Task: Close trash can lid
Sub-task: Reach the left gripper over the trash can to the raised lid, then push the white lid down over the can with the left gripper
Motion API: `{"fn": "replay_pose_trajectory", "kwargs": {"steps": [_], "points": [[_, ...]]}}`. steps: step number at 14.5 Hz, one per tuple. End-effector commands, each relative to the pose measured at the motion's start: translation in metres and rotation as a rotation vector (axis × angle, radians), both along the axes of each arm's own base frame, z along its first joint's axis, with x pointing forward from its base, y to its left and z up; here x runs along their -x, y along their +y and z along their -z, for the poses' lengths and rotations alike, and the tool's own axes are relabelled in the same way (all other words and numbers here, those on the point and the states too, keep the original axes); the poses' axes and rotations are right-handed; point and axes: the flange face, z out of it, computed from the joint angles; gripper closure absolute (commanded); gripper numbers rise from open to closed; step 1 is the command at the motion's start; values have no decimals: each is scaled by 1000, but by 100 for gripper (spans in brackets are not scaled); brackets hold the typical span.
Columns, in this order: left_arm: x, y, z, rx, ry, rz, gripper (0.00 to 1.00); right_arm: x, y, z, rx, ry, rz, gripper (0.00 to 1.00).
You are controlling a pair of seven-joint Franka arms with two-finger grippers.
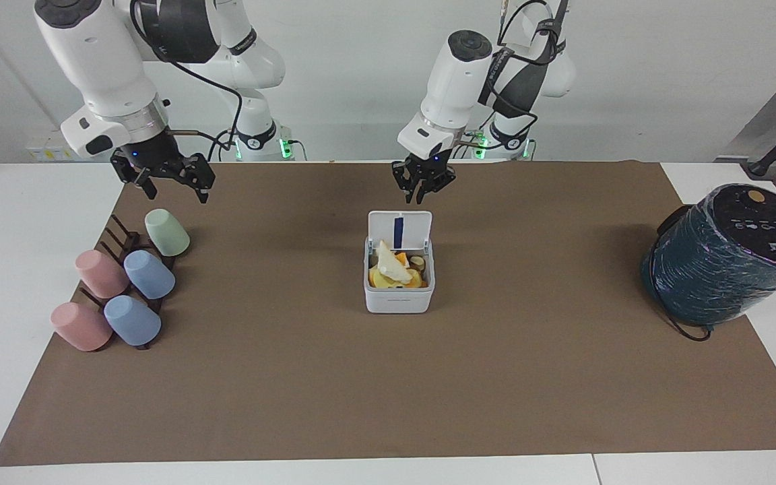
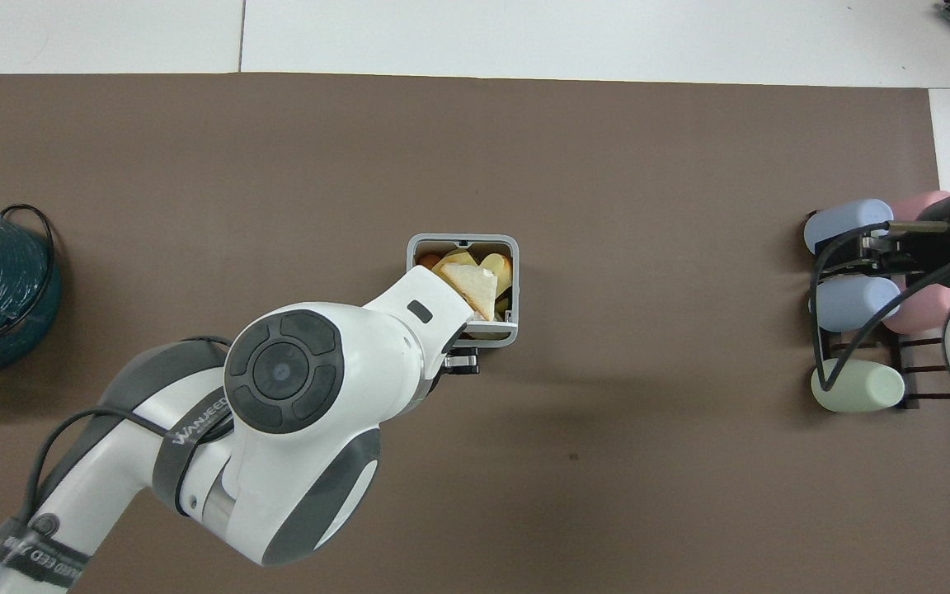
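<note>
The trash can (image 1: 398, 298) is a small white square box in the middle of the brown mat, filled with food scraps. Its lid (image 1: 415, 228) stands open and upright at the can's robot-side edge, with the dark blue strip on its underside showing. My left gripper (image 1: 423, 195) hangs over the mat just above the lid's top edge, on its robot side, apart from it. In the overhead view the left arm covers part of the can (image 2: 511, 280), and only the gripper's tip (image 2: 463, 361) shows. My right gripper (image 1: 176, 192) is open and waits over the cup rack.
A large dark teal cylinder (image 1: 725, 259) with a black top and a cable stands at the left arm's end of the table. A dark rack with several pastel cups (image 1: 125, 286) lies at the right arm's end.
</note>
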Motion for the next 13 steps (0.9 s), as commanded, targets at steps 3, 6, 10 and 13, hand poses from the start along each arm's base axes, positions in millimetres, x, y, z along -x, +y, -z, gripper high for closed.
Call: {"fn": "replay_pose_trajectory", "kwargs": {"steps": [3, 6, 10, 13], "points": [[-19, -11, 13, 100, -47, -62, 98, 2, -2, 0, 5, 8, -14, 0], [-34, -8, 17, 144, -92, -99, 100, 2, -2, 0, 5, 10, -14, 0], [-44, -10, 20, 169, -132, -113, 100, 2, -2, 1, 5, 11, -14, 0], [-56, -12, 36, 175, -142, -129, 100, 2, -2, 0, 5, 10, -14, 0]]}}
